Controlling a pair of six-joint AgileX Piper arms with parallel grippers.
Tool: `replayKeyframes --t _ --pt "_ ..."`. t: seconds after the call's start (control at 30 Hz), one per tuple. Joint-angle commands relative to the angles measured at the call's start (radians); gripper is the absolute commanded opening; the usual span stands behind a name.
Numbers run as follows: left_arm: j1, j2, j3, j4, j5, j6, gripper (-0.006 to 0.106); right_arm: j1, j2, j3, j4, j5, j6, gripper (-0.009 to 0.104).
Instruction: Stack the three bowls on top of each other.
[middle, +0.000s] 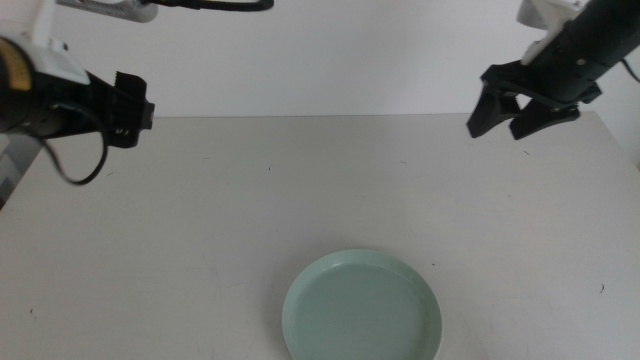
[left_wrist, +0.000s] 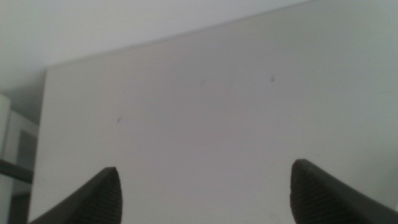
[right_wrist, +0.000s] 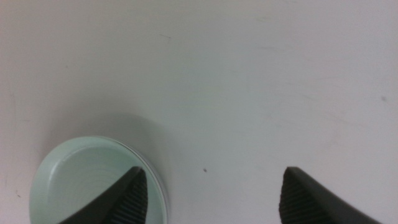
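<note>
Hovering high, both tools gape: left tool (middle: 128, 108); right tool (middle: 500, 118); mint bowl (middle: 362, 308) below.

A green bowl (middle: 362, 307) sat near the table's (middle: 200, 220) front edge, my left gripper (middle: 128, 108) and right gripper (middle: 508, 112) raised far behind.

Mint green bowl (middle: 362, 306): we see its near rim cut off by the middle view's bottom edge; in the right wrist view one jaw covers part of it.
Left arm: we lose most of it past the frame's side.
Worktop (middle: 300, 190): cropped at the edges.
</note>
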Motion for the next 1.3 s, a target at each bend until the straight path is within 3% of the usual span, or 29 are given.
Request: replayKeyframes --t 0.0,0.17,0.3,0.47,0.67,0.93,1.27 --pt "0.079 0.040 -0.057 -0.086 -0.093 0.065 0.093 -0.031 -0.098 -0.003 0.019 0.037 -0.019 0.051" --pt "0.247 0.072 -0.086 -0.290 -0.134 0.322 0.093 -0.081 -0.214 0.110 -0.062 -0.033 -0.015 0.051" --pt "0.409 0.031 -0.082 -0.386 -0.088 0.381 0.093 -0.099 -0.355 0.257 -0.104 -0.163 -0.019 0.051" --pt "0.463 -0.108 0.016 -0.491 -0.237 0.431 0.093 -0.098 -0.578 0.503 -0.125 -0.409 -0.028 0.051" --pt "0.455 -0.312 0.241 -0.524 -0.397 0.436 0.093 -0.098 -0.823 0.743 -0.157 -0.623 -0.054 0.051" --pt "0.455 -0.661 0.519 -0.524 -0.469 0.457 0.093 -0.098 -1.153 1.044 -0.145 -0.901 -0.117 0.051" --pt "0.455 -0.890 0.647 -0.510 -0.506 0.471 0.093 -0.098 -1.400 1.263 -0.146 -1.104 -0.128 0.051"
